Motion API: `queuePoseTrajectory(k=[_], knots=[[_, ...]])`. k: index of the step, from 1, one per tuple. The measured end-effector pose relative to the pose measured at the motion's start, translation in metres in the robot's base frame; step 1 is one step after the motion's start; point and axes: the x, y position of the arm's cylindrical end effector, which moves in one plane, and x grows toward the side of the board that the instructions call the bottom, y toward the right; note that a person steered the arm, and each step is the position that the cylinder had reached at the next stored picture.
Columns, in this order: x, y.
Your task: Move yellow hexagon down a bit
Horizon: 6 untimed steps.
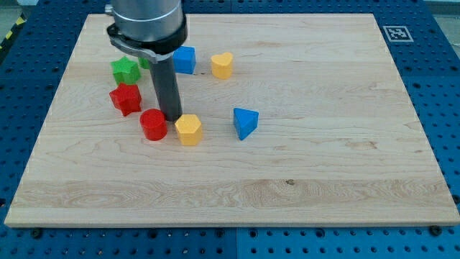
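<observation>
The yellow hexagon point(189, 129) lies on the wooden board, left of the middle. My tip point(173, 118) stands just above and to the left of it, touching or nearly touching its upper left edge. A red cylinder point(153, 124) sits right beside the tip on the view's left. The rod rises from the tip to the arm's grey body at the view's top.
A blue triangular block point(245, 122) lies right of the hexagon. A red star point(126, 98) and a green star point(125, 70) sit at the left. A blue cube point(185, 60) and a yellow heart point(222, 65) lie above. Another green block is partly hidden behind the rod.
</observation>
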Motion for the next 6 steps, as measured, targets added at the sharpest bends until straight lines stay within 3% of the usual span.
queuePoseTrajectory(k=[3, 6], knots=[[-0.005, 0.011], [0.020, 0.035]])
